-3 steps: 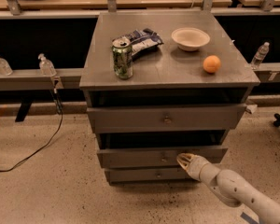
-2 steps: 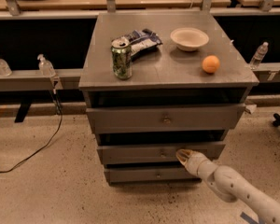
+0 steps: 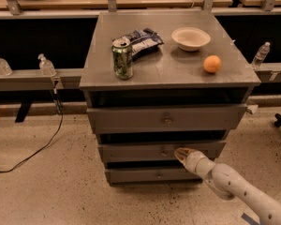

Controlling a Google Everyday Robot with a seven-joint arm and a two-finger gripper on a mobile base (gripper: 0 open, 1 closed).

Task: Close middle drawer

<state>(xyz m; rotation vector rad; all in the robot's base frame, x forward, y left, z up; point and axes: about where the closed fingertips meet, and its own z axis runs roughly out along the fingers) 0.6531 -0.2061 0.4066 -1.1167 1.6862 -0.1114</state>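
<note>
Your claw [image 3: 181,153] sits low at the front of the grey table [image 3: 234,76], its tip against the middle drawer [image 3: 131,152] just right of the small round knob [image 3: 164,152]; the claw is pressed together. The middle drawer lies between the top drawer [image 3: 126,119] and the bottom drawer [image 3: 131,175], with a dark gap above its front panel. On the table top you have a green can [image 3: 122,58] standing upright, a crumpled chip bag [image 3: 143,38] just behind it, a pale bowl [image 3: 190,38] and an orange [image 3: 212,63]. The floor [image 3: 47,191] is speckled, a black cable [image 3: 37,149] trails across it at the left, and plastic bottles [image 3: 46,65] stand on the side rails.
</note>
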